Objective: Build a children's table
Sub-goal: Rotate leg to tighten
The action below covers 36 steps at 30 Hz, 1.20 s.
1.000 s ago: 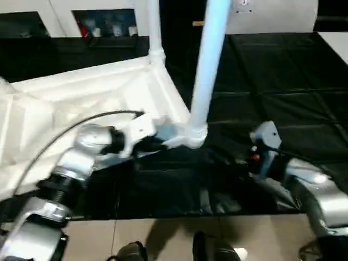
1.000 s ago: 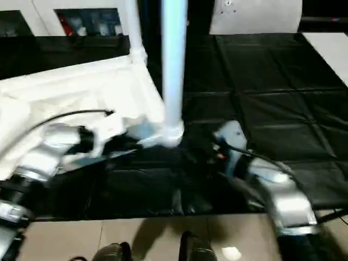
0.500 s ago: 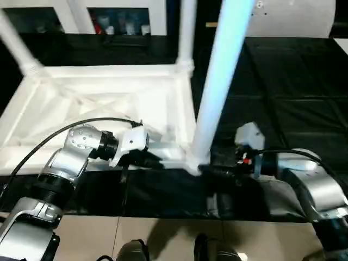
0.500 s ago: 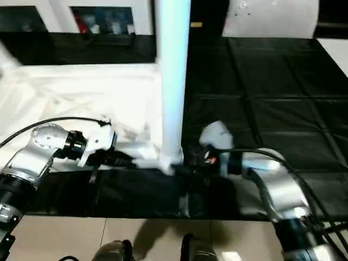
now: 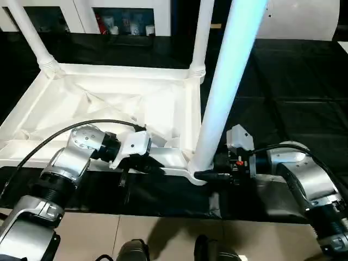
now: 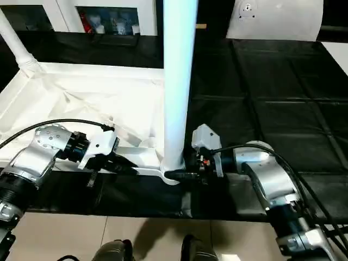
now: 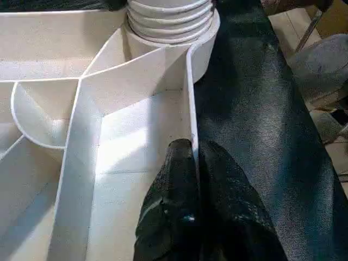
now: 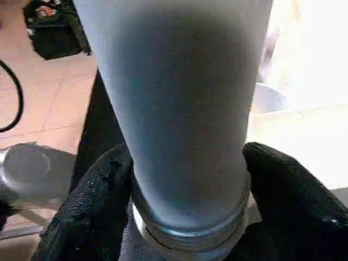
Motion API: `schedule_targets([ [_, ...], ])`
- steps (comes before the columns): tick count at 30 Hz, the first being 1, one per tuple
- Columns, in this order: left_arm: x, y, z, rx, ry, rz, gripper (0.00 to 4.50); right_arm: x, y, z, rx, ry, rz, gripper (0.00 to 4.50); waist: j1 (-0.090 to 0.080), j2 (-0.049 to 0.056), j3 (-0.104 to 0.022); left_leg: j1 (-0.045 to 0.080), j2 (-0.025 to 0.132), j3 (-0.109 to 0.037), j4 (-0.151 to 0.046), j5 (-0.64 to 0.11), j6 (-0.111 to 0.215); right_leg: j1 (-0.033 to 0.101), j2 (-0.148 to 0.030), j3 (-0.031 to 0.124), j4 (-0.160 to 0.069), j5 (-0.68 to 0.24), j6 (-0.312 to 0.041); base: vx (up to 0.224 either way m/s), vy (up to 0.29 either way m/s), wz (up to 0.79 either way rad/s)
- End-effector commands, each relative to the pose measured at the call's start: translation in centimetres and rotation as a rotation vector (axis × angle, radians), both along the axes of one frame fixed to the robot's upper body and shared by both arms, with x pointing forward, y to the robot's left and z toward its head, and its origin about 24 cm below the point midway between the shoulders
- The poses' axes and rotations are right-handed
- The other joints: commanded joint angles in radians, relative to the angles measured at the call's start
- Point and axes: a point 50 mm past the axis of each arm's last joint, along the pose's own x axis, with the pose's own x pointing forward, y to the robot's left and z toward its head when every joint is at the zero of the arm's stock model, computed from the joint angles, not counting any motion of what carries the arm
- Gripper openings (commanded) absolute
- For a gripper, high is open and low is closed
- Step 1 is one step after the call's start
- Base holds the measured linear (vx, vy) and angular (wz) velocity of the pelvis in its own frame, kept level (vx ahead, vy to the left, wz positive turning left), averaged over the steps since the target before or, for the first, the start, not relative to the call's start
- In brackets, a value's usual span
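Children's table: the white top [image 5: 109, 109] lay underside up on the black mat covering a raised table, with legs standing in three corner sockets.
Near leg: the leg [image 5: 217, 119] stood upright in the near corner socket, beside the mat's front edge.
Right gripper [image 8: 185, 217]: its fingers [image 8: 87, 201] flanked the leg's base on both sides, having narrowed from a much wider gape a second earlier; contact looked close.
Left gripper [image 7: 193, 179]: its fingers were pinched on the top's near rim wall [image 7: 190, 98], steadying it.
Change: the top appeared swung square to the mat.
Meaning: seating or twisting this leg seemed the step in hand.
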Motion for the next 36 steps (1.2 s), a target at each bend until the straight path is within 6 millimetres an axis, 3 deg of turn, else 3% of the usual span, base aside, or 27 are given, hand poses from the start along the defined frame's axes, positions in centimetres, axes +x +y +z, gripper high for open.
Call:
schedule_targets([
  [1, -0.4, -0.8, 0.0, 0.035, 0.011, -0.107, 0.00, 0.1, 0.1, 0.2, 0.008, -0.007, 0.020, 3.03, -0.004, -0.012, -0.093, -0.006, 0.039, 0.015, -0.050, -0.043, 0.136, 0.083, -0.066, 0.058, -0.053, -0.236, -0.210, 0.000, 0.000, 0.00],
  [5, -0.4, -0.7, 0.0, 0.036, 0.011, -0.107, 0.00, 0.2, 0.2, 0.1, 0.012, -0.001, 0.029, 2.76, -0.004, -0.012, -0.090, -0.006, 0.040, 0.015, -0.050, -0.053, 0.130, 0.082, -0.067, 0.059, -0.056, -0.253, -0.205, 0.000, 0.000, 0.00],
  [15, -0.4, -0.7, -0.3, -0.004, 0.032, -0.047, 0.00, -0.4, 0.6, -0.4, 0.030, 0.020, 0.050, 2.70, -0.004, -0.012, -0.088, -0.007, 0.039, 0.014, -0.051, -0.053, 0.130, 0.083, -0.067, 0.058, -0.056, -0.258, -0.202, 0.000, 0.000, 0.00],
  [19, 0.3, -1.8, -0.3, -0.052, 0.021, 0.126, 0.00, -1.5, 1.9, -1.0, 0.127, 0.080, -0.065, 2.70, 0.001, -0.011, -0.087, -0.006, 0.043, 0.013, -0.052, -0.052, 0.128, 0.081, -0.067, 0.060, -0.057, -0.254, -0.206, 0.000, 0.000, 0.00],
  [20, 0.6, -2.1, -0.4, -0.049, 0.008, 0.170, 0.00, -1.6, 2.4, -1.3, 0.135, 0.082, -0.112, 2.70, 0.000, -0.010, -0.082, -0.003, 0.043, 0.012, -0.056, -0.070, 0.112, 0.078, -0.068, 0.060, -0.062, -0.292, -0.195, 0.000, 0.000, 0.00],
  [22, 0.8, -2.6, -0.5, -0.056, 0.009, 0.213, 0.00, -1.7, 2.9, -1.5, 0.134, 0.077, -0.155, 2.70, -0.005, -0.011, -0.074, -0.001, 0.039, 0.012, -0.061, -0.123, 0.091, 0.078, -0.068, 0.056, -0.073, -0.384, -0.173, 0.000, 0.000, 0.00],
  [24, 1.0, -4.6, -0.2, -0.151, 0.031, 0.320, 0.00, -2.0, 4.9, -2.2, 0.169, 0.111, -0.280, 2.70, -0.010, -0.009, -0.062, 0.008, 0.033, 0.011, -0.065, -0.198, 0.049, 0.075, -0.072, 0.051, -0.096, -0.553, -0.116, 0.000, 0.000, 0.00],
  [25, 1.1, -5.1, -0.1, -0.172, 0.031, 0.343, 0.00, -2.0, 5.5, -2.4, 0.186, 0.129, -0.320, 2.70, -0.017, -0.013, -0.062, 0.014, 0.024, 0.006, -0.065, -0.232, 0.027, 0.075, -0.074, 0.044, -0.112, -0.657, -0.063, 0.000, 0.000, 0.00],
  [28, 1.3, -7.1, -0.1, -0.203, 0.022, 0.439, 0.00, -1.8, 7.6, -2.4, 0.269, 0.193, -0.456, 2.69, -0.038, -0.011, -0.061, 0.011, 0.028, 0.001, -0.070, -0.263, 0.019, 0.073, -0.071, 0.037, -0.121, -0.666, -0.040, 0.000, 0.000, 0.00],
  [30, 1.6, -8.1, 0.0, -0.227, 0.012, 0.516, 0.00, -1.4, 8.6, -2.4, 0.293, 0.219, -0.545, 2.69, -0.049, -0.008, -0.057, 0.013, 0.025, -0.004, -0.071, -0.301, 0.016, 0.074, -0.070, 0.025, -0.129, -0.680, -0.028, 0.000, 0.000, 0.00],
  [31, 1.8, -8.5, 0.1, -0.235, 0.002, 0.553, 0.00, -1.2, 8.9, -2.4, 0.294, 0.227, -0.587, 2.69, -0.057, -0.006, -0.054, 0.021, 0.023, -0.006, -0.071, -0.342, 0.016, 0.070, -0.069, 0.016, -0.140, -0.704, -0.011, 0.000, 0.000, 0.00],
  [32, 2.0, -8.9, 0.2, -0.242, -0.003, 0.582, 0.00, -1.0, 9.2, -2.6, 0.288, 0.233, -0.622, 2.69, -0.067, -0.002, -0.057, 0.029, 0.024, -0.008, -0.070, -0.368, 0.022, 0.071, -0.071, 0.011, -0.146, -0.687, -0.009, 0.000, 0.000, 0.00],
  [33, 2.1, -9.2, 0.3, -0.246, -0.012, 0.614, 0.00, -0.9, 9.4, -2.7, 0.276, 0.233, -0.647, 2.69, -0.074, -0.004, -0.059, 0.019, 0.025, -0.012, -0.075, -0.375, 0.029, 0.082, -0.068, 0.007, -0.140, -0.653, -0.007, -0.004, 0.056, -0.02],
  [35, 2.2, -10.0, 0.6, -0.239, -0.041, 0.667, 0.00, -0.6, 9.9, -3.0, 0.238, 0.225, -0.711, 2.69, -0.081, -0.006, -0.064, 0.024, 0.027, -0.010, -0.076, -0.377, 0.039, 0.076, -0.072, 0.009, -0.142, -0.633, -0.010, -0.011, 0.055, -0.02],
  [36, 2.1, -10.4, 0.7, -0.233, -0.058, 0.671, 0.00, -0.4, 9.9, -3.1, 0.238, 0.227, -0.751, 2.69, -0.086, -0.001, -0.061, 0.026, 0.027, -0.011, -0.077, -0.390, 0.041, 0.073, -0.073, 0.008, -0.142, -0.630, -0.020, 0.000, 0.000, 0.00],
])
